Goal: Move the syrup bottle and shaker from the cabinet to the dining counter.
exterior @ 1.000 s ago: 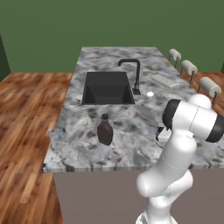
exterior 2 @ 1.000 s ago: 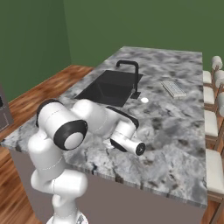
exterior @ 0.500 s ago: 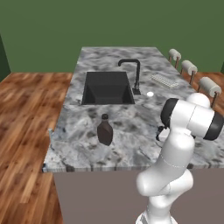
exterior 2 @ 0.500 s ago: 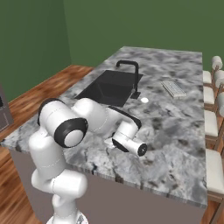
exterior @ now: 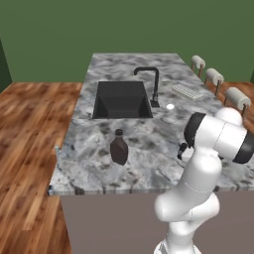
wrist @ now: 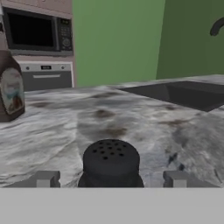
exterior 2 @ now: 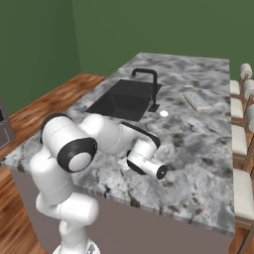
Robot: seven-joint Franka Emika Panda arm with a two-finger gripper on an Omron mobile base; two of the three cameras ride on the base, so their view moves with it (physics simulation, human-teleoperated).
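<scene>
— Quick tally on the grey-white marbled stone island top (exterior: 99, 149): one dark brown syrup bottle with a pale label (exterior: 118, 148), one small black perforated-top shaker (wrist: 111, 164).

— One black sink basin (exterior: 121, 99), one black faucet (exterior: 151, 84). And the white-cushioned stools (exterior: 214, 76)?

— Three in the left base view, possibly more cut off at the frame's edge. One silver microwave (wrist: 37, 31) too.

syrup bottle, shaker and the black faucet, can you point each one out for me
syrup bottle (exterior: 119, 149), left base view, on the wide brown body.
shaker (wrist: 111, 161), hand view, on its perforated black top, between the finger tips.
black faucet (exterior 2: 155, 84), right base view, on the upright stem beside the sink.
</scene>
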